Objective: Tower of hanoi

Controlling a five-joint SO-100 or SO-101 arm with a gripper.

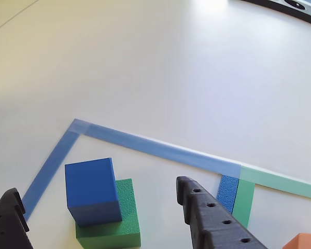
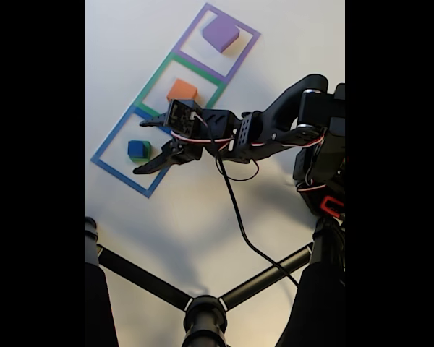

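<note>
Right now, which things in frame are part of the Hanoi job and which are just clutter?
Job:
- blue cube, sitting on the green block, inside the blue tape square
- orange block, in the green tape square
- purple block, in the purple tape square
- gripper, open, beside the blue-on-green stack

Not the job:
- tape outlines
- black tripod
- arm cable

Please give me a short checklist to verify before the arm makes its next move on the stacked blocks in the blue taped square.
1. Gripper open: ok, its black jaws stand wide apart.
2. Small blue foam cube between the jaws: ok.
3. Blue cube resting on the square green foam block: ok, but it sits off-centre.
4. Square orange foam block alone in the green taped square: ok.
5. Flat purple foam block alone in its square: ok.
6. Fingertips low enough to grasp: cannot tell.
</note>
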